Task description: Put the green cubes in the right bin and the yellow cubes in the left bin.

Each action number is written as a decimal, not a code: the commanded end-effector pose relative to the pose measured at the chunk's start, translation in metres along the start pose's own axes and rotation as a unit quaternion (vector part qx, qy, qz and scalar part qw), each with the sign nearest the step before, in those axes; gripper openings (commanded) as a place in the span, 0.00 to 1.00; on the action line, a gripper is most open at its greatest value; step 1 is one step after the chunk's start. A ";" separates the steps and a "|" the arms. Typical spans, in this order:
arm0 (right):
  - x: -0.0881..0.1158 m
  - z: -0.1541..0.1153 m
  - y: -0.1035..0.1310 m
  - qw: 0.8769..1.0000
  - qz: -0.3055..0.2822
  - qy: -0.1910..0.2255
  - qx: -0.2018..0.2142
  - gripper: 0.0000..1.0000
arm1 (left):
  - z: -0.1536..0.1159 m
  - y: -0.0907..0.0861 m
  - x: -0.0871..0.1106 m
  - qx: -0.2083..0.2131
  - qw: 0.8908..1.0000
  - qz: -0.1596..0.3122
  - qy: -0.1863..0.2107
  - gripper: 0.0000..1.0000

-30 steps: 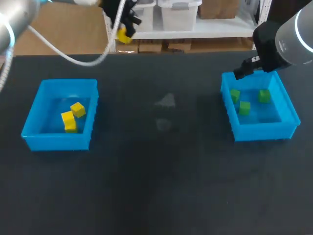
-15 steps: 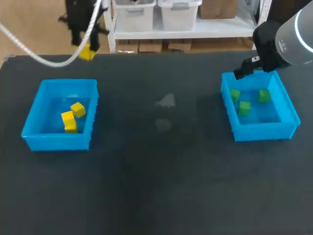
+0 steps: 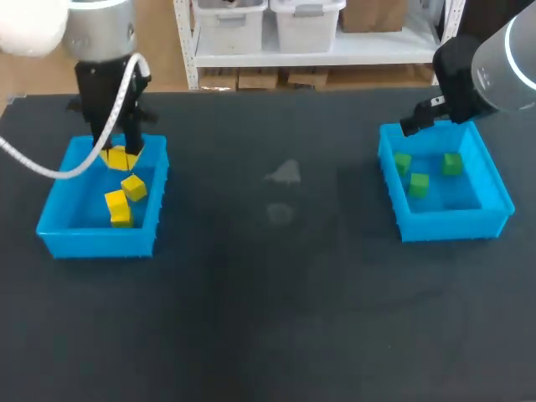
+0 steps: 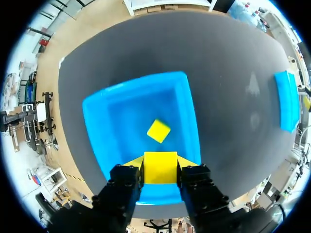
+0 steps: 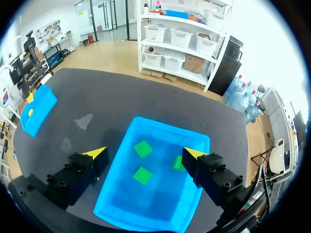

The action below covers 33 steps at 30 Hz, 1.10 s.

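Note:
My left gripper (image 3: pixel 122 151) hangs over the back part of the left blue bin (image 3: pixel 59 188), shut on a yellow cube (image 3: pixel 117 159). In the left wrist view this held cube (image 4: pixel 160 167) sits between the fingers, above the bin (image 4: pixel 136 86), where one loose yellow cube (image 4: pixel 158 130) shows. The head view shows three yellow cubes (image 3: pixel 132 186) (image 3: pixel 118 208) lying in that bin. My right gripper (image 5: pixel 146 154) stands open and empty above the right blue bin (image 5: pixel 194 141). Three green cubes (image 3: pixel 403 162) (image 3: pixel 453 163) (image 3: pixel 419 184) lie in the right bin (image 3: pixel 494 188).
The black table (image 3: pixel 276 293) spreads between the two bins, with a few pale smudges (image 3: pixel 285 173) near its middle. No loose cubes lie on the tabletop outside the bins.
My left arm has swung from the table's back edge leftwards and down over the left bin, carrying the yellow cube. The right arm has kept still.

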State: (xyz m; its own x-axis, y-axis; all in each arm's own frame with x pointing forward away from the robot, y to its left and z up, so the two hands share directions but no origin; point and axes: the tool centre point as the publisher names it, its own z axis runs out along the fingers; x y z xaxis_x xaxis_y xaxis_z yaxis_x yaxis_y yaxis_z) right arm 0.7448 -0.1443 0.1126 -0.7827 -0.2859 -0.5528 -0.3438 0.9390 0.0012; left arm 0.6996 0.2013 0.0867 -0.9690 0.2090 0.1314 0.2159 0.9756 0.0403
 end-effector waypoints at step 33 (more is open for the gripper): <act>0.003 -0.001 0.001 1.000 0.001 -0.005 0.004 1.00 | -0.010 0.000 0.012 0.015 0.975 0.008 -0.223 1.00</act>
State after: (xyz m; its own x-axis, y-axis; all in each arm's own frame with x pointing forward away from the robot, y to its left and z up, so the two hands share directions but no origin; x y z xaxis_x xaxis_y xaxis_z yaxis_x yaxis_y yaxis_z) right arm 0.7448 -0.1443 0.1126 -0.7827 -0.2859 -0.5529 -0.3438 0.9390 0.0012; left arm 0.6916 0.2016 0.0982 -0.9272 0.2286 -0.2966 0.2352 0.9719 0.0140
